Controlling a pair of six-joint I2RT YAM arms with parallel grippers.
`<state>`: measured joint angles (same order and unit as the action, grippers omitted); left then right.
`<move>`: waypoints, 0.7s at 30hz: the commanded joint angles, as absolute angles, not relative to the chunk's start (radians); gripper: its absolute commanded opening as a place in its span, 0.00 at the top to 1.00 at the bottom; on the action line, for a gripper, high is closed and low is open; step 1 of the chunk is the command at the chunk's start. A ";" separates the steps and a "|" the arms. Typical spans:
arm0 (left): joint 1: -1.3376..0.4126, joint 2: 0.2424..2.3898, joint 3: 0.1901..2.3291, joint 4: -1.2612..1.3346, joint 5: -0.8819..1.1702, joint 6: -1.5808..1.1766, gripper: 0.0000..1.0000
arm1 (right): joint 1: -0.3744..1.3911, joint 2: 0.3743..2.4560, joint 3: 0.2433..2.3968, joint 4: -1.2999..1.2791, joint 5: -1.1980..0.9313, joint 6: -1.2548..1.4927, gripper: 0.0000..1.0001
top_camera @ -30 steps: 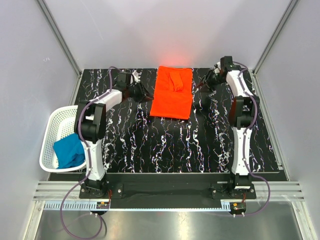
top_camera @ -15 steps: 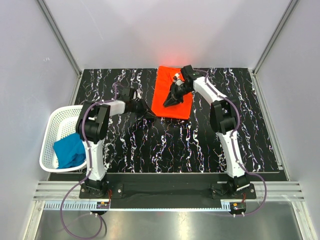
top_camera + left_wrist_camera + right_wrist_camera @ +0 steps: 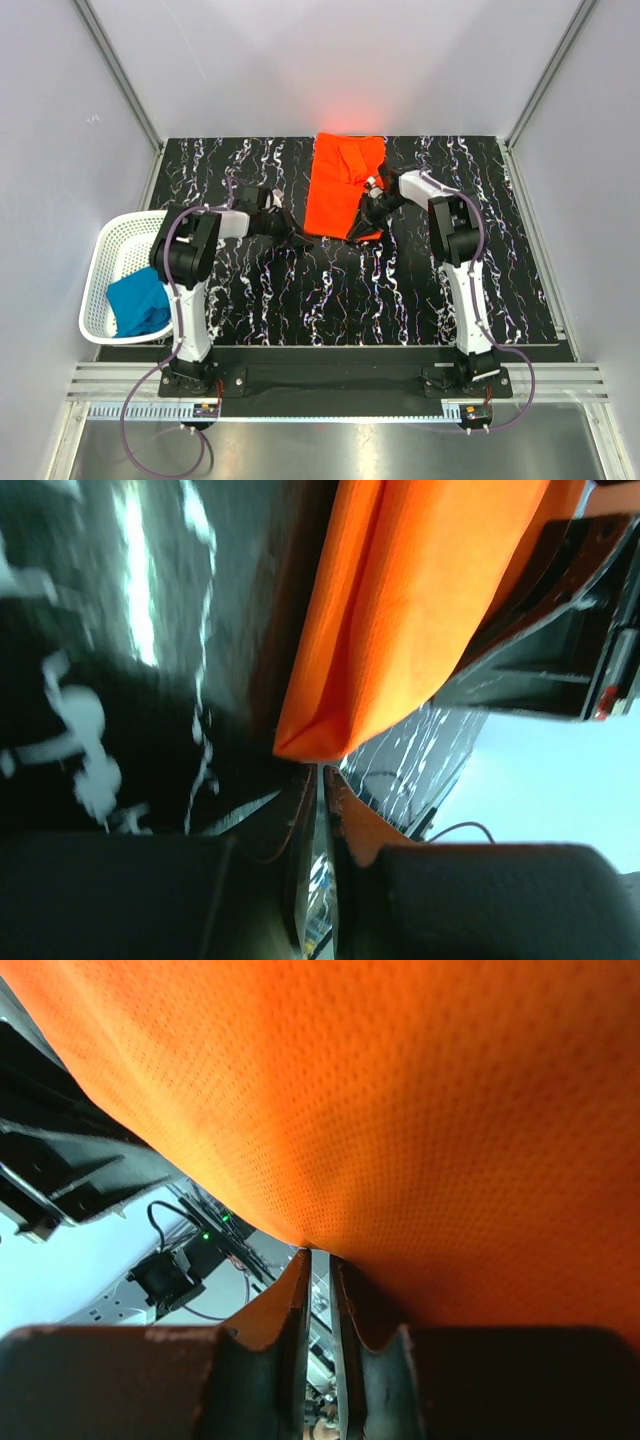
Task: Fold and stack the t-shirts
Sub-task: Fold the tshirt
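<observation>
Top external, left pincer [image 3: 300, 238], right pincer [image 3: 357, 232], pinching orange t-shirt [image 3: 340, 195] near edge

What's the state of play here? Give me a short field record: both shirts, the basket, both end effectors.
orange-red t-shirt: folded into a long rectangle, lying at the far middle of the table
teal t-shirt: crumpled inside the white mesh basket at the table's left edge
left end effector: closed at the orange-red t-shirt's near-left corner, apparently gripping it
right end effector: closed on the middle of its near edge, cloth pinched
stack: not yet started
</observation>
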<state>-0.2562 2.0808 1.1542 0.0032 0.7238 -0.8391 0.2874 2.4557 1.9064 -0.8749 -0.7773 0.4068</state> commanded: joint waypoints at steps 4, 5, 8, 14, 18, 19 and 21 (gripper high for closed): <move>-0.301 1.925 1.134 -0.029 0.748 -0.778 0.80 | 0.227 2.384 1.812 -0.859 -0.727 0.356 0.80; -0.304 1.911 1.146 -0.028 0.761 -0.770 0.77 | 0.224 2.373 1.806 -0.858 -0.738 0.351 0.79; -0.313 1.914 1.210 -0.023 0.773 -0.779 0.74 | 0.221 2.353 1.795 -0.859 -0.759 0.333 0.79; -0.328 2.064 1.233 0.285 0.838 -1.031 0.76 | 0.221 2.347 1.792 -0.861 -0.776 0.339 0.78; -0.348 2.166 1.290 0.308 0.833 -1.035 0.76 | 0.219 2.349 1.790 -0.859 -0.784 0.348 0.78; -0.347 2.184 1.282 0.339 0.838 -1.055 0.77 | 0.218 2.352 1.795 -0.858 -0.788 0.351 0.78; -0.334 2.207 1.284 0.319 0.819 -1.046 0.78 | 0.213 2.353 1.799 -0.857 -0.792 0.351 0.78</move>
